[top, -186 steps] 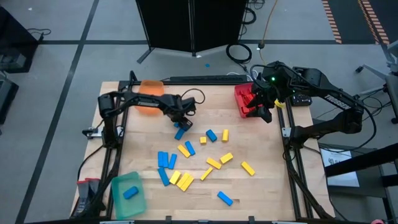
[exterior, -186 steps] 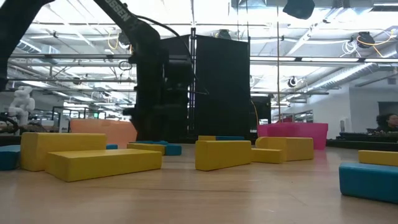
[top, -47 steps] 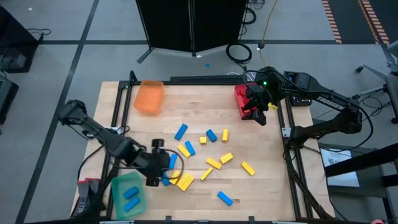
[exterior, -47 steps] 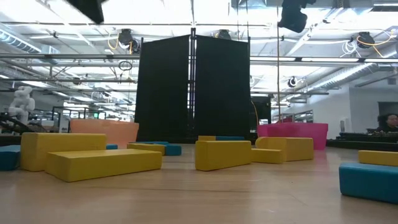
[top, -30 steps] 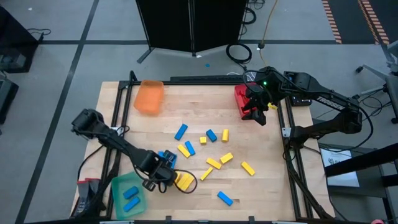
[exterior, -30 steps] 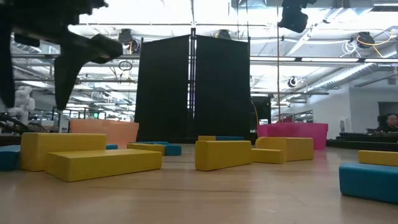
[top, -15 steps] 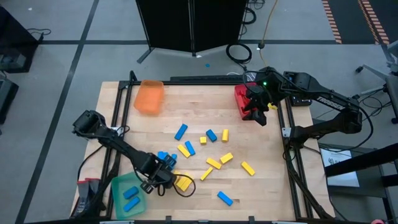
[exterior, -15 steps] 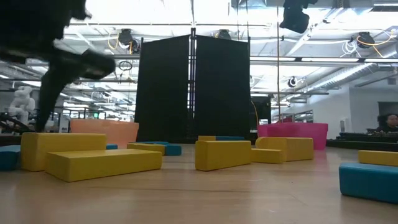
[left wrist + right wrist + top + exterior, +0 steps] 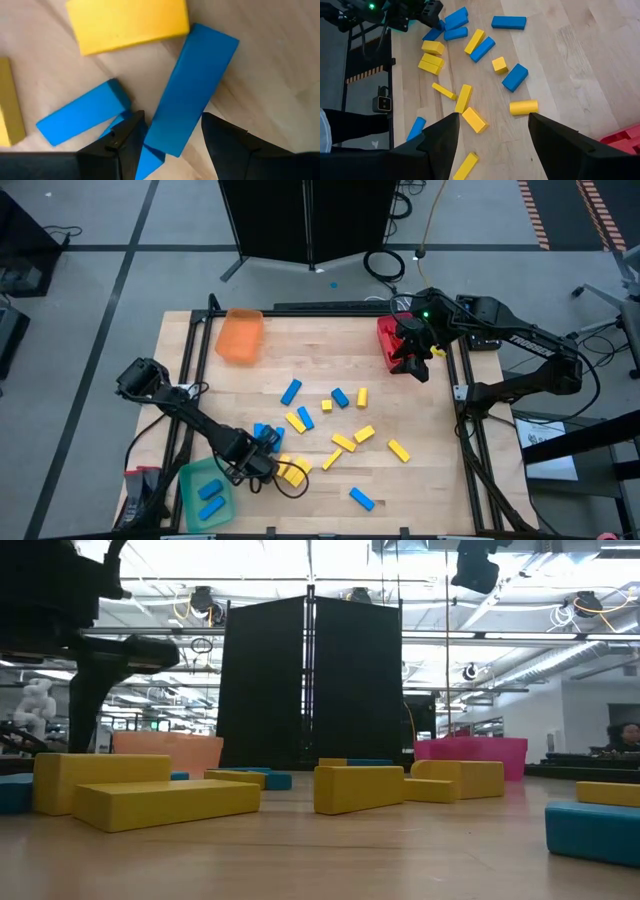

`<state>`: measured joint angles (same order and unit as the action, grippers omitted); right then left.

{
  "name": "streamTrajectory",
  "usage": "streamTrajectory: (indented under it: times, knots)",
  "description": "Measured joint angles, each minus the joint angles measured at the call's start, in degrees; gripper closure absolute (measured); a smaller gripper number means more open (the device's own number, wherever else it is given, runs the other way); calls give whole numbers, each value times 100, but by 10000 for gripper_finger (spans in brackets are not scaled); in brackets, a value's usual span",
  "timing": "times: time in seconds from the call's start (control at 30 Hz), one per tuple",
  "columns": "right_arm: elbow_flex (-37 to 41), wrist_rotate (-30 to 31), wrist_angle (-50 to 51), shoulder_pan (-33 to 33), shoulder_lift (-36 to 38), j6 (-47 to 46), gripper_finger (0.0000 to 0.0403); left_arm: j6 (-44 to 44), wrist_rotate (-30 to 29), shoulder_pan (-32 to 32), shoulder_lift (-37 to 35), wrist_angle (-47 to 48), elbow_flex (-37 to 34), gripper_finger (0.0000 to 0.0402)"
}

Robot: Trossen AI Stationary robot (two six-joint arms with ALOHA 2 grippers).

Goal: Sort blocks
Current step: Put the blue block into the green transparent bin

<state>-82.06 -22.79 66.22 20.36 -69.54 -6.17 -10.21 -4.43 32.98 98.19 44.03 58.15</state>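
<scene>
Yellow and blue blocks (image 9: 343, 442) lie scattered flat on the wooden table. At the near left, my left gripper (image 9: 262, 448) points down over a cluster of blue blocks. In the left wrist view it (image 9: 172, 125) is open. Its two fingers stand on either side of one end of a long blue block (image 9: 192, 85) that lies flat; no contact shows. A second blue block (image 9: 80, 117) and a yellow one (image 9: 127, 22) lie beside it. My right gripper (image 9: 492, 130) hangs open and holds nothing, high over the red tray (image 9: 388, 340) at the far right.
An orange tray (image 9: 240, 335) stands at the far left. A green tray (image 9: 207, 490) at the near left corner holds two blue blocks. One blue block (image 9: 361, 499) lies alone near the front edge. Bare wood shows along the right side.
My left gripper has come down over the cluster of blue blocks at the near left, shifting a little toward the table's left edge. Its fingers have stayed apart. A second blue block now lies in the green tray.
</scene>
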Motion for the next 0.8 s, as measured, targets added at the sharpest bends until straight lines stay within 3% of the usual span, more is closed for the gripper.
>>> streamTrajectory:
  times: [0.3,0.63,0.8]
  knots:
    - [0,0,0,0,0,0,167,-818,558,-1,0,-444,-77,197]
    - [0,0,0,0,0,-20,167,-1008,630,-33,415,-622,-84,197]
    - [0,0,0,0,0,-21,167,-980,740,-37,520,-515,-76,241]
